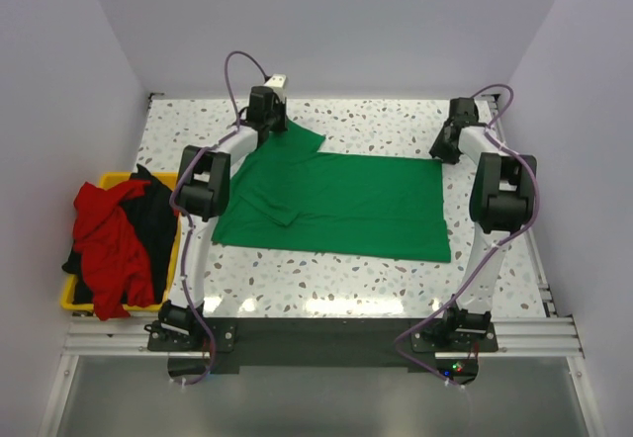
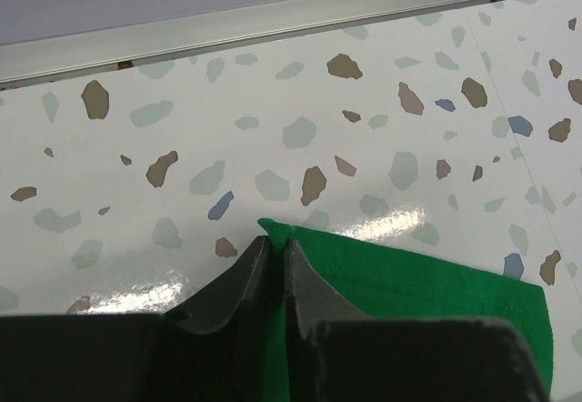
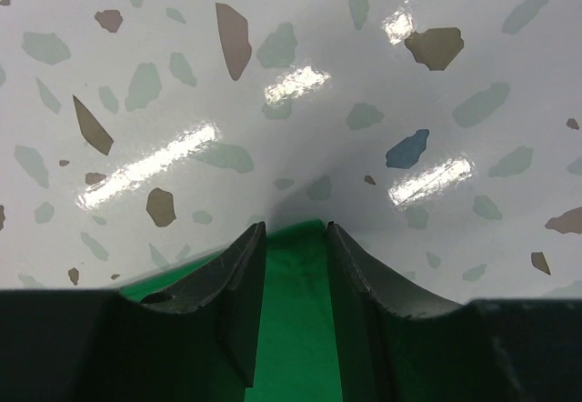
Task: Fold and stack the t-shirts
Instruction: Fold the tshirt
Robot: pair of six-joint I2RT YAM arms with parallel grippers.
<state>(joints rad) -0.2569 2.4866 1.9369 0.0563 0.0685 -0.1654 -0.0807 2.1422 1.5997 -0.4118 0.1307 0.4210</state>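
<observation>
- While the green shirt (image 1: 336,200) is spread flat on the surface (image 1: 376,121) between both grippers, no finished fold is seen.
- The left gripper (image 2: 275,243) is almost closed, with a shirt corner pinched at its tips.
- The right gripper (image 3: 296,229) is kept slightly apart, with the shirt's edge in the gap; a firm hold cannot be confirmed.
- The red shirt (image 1: 114,234) and black shirt (image 1: 158,200) are heaped in the bin (image 1: 69,301), well outside the left gripper; nearly all folding and stacking is judged outstanding.

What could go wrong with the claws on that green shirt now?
1. The left claw pinches only the very edge of the green t-shirt, so the cloth might slip out when lifted.
2. The right claw straddles the far corner with jaws apart; lifting now would likely raise one side only and bunch the shirt.
</observation>
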